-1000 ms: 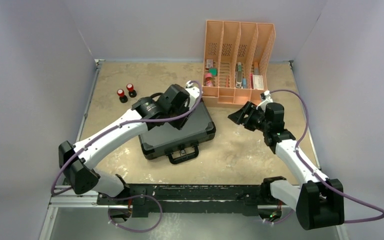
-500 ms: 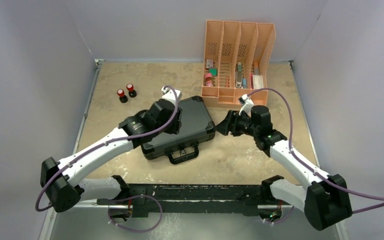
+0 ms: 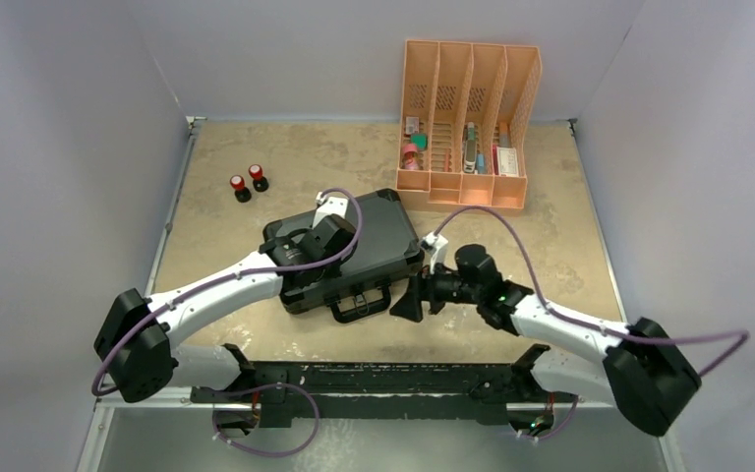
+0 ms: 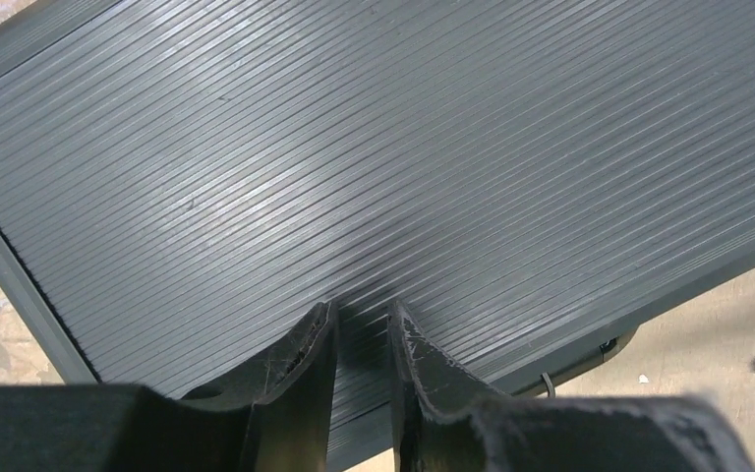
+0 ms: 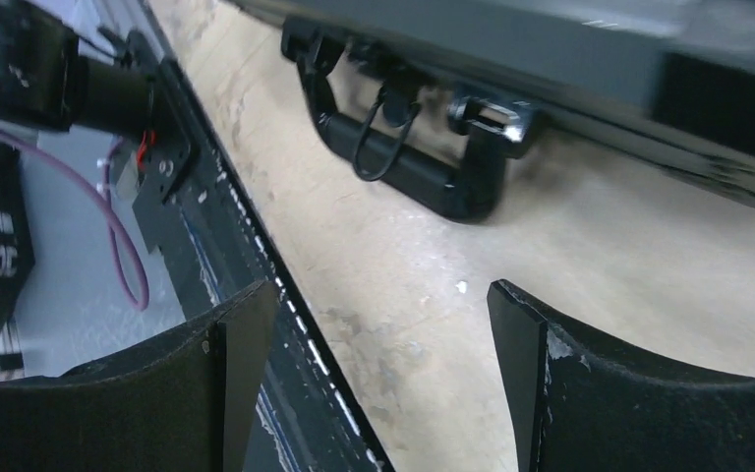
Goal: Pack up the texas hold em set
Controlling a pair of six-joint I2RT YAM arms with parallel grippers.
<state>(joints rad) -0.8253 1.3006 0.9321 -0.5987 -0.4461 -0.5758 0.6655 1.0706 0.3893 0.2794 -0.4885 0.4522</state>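
Observation:
The black briefcase (image 3: 388, 228) lies shut on the table, its handle (image 3: 362, 306) facing the near edge. Chips, decks and dealer buttons are out of view. My left gripper (image 3: 300, 261) rests tip-down on the ribbed lid (image 4: 403, 147). Its jaws (image 4: 362, 310) stand almost together with nothing between them. My right gripper (image 3: 405, 302) is low over the table, just right of the handle, open and empty. In the right wrist view the handle (image 5: 423, 182) and the case's front wall (image 5: 551, 59) lie ahead of the open gripper (image 5: 383, 295).
An orange slotted organizer (image 3: 467, 128) with small items stands at the back right. Two red-topped black cylinders (image 3: 248, 182) stand at the back left. The black base rail (image 3: 354, 379) runs along the near edge, close under my right gripper (image 5: 246, 246).
My left gripper came down from above the middle of the lid toward its near left part. My right gripper swung from near the organizer down to beside the handle.

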